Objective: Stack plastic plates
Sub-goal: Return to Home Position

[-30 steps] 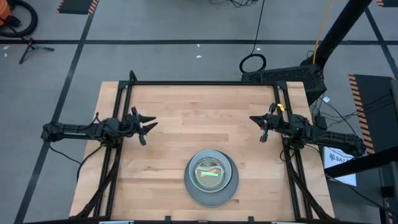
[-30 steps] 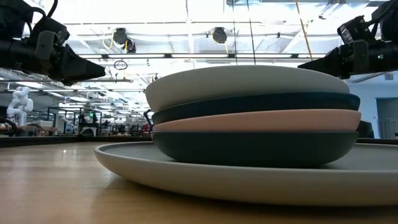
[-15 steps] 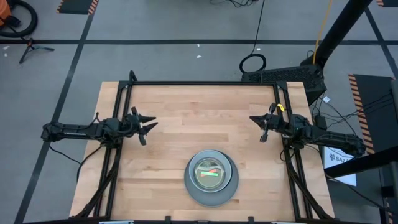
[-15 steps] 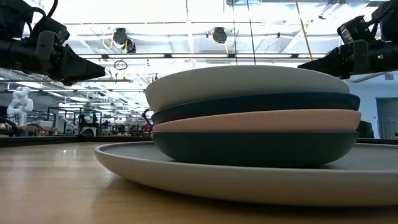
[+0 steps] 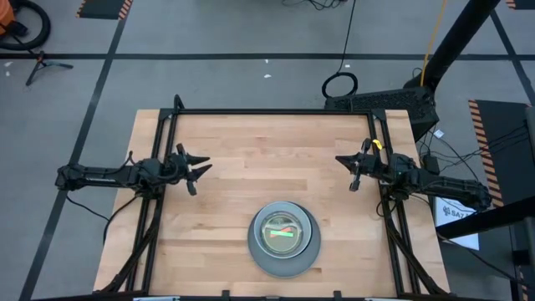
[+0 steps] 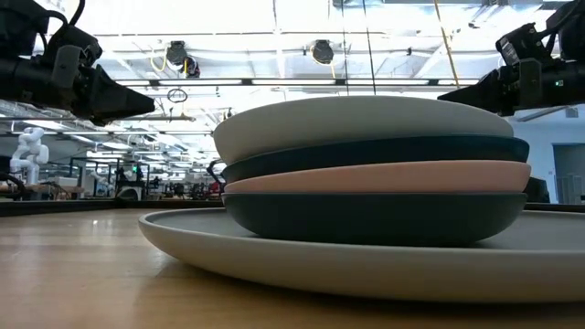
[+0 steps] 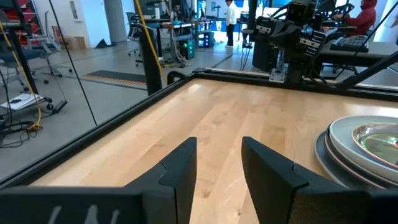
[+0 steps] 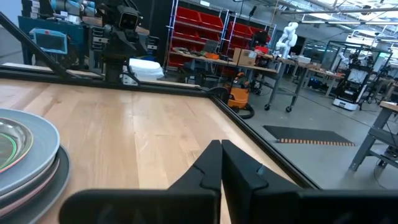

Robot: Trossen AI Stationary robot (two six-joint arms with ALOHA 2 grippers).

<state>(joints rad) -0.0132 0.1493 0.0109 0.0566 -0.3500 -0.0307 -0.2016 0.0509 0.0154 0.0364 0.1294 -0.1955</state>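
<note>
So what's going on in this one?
Nothing is being handled right now. The plastic plates sit in one stack on the large grey plate, with a pale greenish plate on top. Both arms sit at opposite sides of the table, well clear of the stack. The left pincer is open and empty, and the right pincer is shut on nothing.

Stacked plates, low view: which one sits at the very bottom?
The large grey plate: its rim juts out well beyond the smaller plates stacked on it.
</note>
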